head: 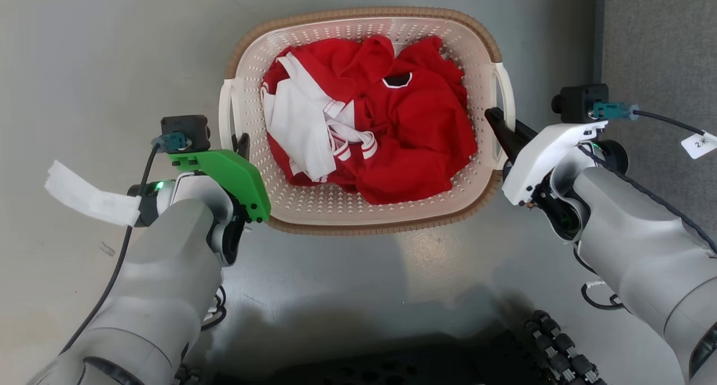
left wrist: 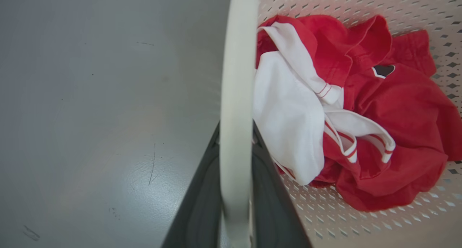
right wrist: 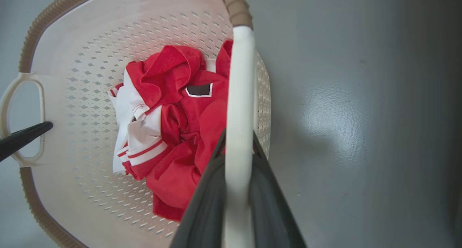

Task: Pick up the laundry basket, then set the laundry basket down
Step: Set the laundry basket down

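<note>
Between both arms, head view: laundry basket (head: 364, 12) over grey floor (head: 112, 49), red-and-white clothes (head: 403, 127) inside; left gripper (head: 242, 144) at left handle (head: 226, 107), right gripper (head: 496, 120) at right handle (head: 507, 93).
Left wrist view: 2 fingers (left wrist: 202, 190) clamp narrowly on the handle bar (left wrist: 236, 78), 1 each side.
Right wrist view: fingers (right wrist: 205, 201) pinch the right handle likewise.
Handling: probably light, stiff plastic with a soft load; the 2 handles suit holding, lifted level.

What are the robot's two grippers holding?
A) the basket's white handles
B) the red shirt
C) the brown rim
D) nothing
A: in the wrist views the left gripper pinches the left handle and the right gripper pinches the right handle of the laundry basket.
</note>
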Motion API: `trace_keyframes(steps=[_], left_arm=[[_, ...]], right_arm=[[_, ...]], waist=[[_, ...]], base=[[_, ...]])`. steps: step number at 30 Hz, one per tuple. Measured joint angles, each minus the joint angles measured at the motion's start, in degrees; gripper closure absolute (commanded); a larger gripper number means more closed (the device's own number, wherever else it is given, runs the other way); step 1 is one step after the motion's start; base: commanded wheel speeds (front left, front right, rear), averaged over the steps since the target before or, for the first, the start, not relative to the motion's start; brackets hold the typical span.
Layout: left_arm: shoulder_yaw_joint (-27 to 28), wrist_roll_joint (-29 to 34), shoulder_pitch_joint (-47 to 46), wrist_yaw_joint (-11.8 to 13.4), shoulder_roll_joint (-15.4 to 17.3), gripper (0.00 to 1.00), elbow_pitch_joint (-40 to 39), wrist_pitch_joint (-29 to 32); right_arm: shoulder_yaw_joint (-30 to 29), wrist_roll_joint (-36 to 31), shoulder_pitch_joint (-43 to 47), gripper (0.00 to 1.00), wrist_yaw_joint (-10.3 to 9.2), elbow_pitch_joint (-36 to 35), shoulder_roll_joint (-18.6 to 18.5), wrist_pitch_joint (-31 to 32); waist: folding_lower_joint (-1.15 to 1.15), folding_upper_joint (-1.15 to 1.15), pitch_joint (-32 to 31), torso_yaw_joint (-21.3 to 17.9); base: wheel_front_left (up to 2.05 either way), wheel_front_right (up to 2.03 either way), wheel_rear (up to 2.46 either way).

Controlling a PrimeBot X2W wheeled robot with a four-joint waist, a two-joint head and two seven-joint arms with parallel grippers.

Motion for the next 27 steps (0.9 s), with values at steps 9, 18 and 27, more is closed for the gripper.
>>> trace_keyframes(steps=[9,18,27], left_arm=[[-1.1,-0.6,0.0,0.0,0.0,0.68,-0.1,-0.6],[-1.7,-1.5,-0.1,0.0,0.0,0.00,0.4,-0.5],[-2.4,-1.9,0.0,0.0,0.0,0.00,1.1,-0.5]], right_arm=[[0.8,1.5,0.0,0.89,0.00,0.5,-0.1,-0.7],[1.5,2.0,0.0,0.00,0.01,1.3,0.2,-0.9],[2.1,2.5,0.0,0.00,0.01,2.1,0.4,-1.0]], waist=[[-0.01,0.00,0.8,0.1],[0.00,0.00,0.4,0.2],[0.00,0.00,-1.4,0.1]], base=[[0.00,0.00,0.00],[0.00,0.00,0.00],[0.00,0.00,0.00]])
